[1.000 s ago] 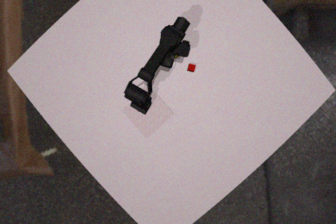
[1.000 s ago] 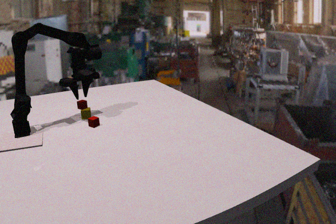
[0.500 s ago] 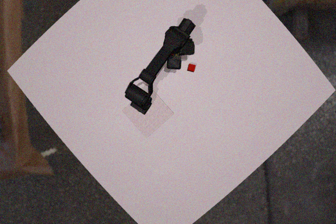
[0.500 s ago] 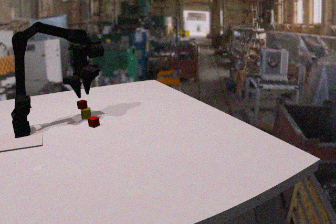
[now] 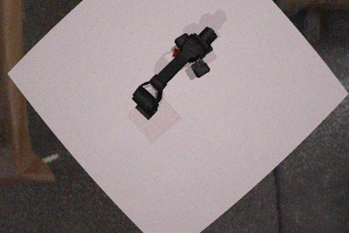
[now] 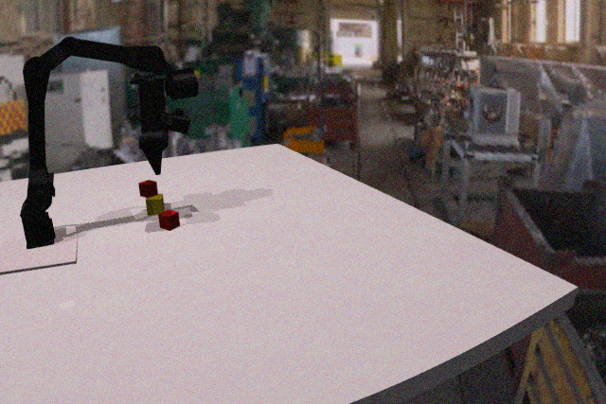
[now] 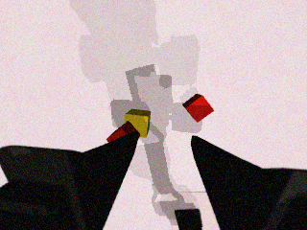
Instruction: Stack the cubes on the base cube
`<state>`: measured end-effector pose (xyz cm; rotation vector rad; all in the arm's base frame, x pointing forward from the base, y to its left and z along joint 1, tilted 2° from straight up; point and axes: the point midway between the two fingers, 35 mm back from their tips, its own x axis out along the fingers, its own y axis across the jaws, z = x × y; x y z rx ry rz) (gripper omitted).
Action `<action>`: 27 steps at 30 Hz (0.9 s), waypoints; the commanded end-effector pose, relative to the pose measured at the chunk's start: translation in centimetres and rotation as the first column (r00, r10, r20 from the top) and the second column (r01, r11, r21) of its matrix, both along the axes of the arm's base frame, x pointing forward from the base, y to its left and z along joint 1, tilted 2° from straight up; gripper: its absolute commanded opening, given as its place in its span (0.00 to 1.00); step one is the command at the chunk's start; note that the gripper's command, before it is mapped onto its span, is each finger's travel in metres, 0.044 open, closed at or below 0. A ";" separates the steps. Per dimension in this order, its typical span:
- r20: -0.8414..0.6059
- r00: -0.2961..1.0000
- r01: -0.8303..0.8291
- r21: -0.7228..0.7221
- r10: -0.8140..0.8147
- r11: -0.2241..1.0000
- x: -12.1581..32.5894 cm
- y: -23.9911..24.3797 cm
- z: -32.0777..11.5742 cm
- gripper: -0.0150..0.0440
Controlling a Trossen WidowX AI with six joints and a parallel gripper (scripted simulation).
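Observation:
The yellow base cube [image 6: 154, 205] [image 7: 140, 123] stands on the table. One red cube [image 6: 148, 188] [image 7: 115, 133] appears to rest on one top corner of it, at the left in the exterior view, overhanging the yellow cube. It is partly behind a finger in the wrist view, and a bit of red [image 5: 176, 52] shows beside the arm from above. The other red cube [image 6: 169, 219] [image 7: 198, 109] lies on the table, apart from the yellow cube, and is hidden from above. My gripper [image 6: 156, 172] [image 7: 164, 137] is open and empty, above the cubes, with its fingers pointing down.
The arm [image 5: 172, 69] [image 6: 37, 111] reaches from its base plate [image 5: 166, 120] [image 6: 53, 258] over the cubes. Its shadow falls across the white table [image 5: 239, 126] [image 6: 294, 291] around them. The table's edges are far from the cubes.

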<state>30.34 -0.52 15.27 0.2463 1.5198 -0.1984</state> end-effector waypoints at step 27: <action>-0.006 0.731 -0.682 -0.029 0.682 0.731 0.0 -6.0 -1.9 0.70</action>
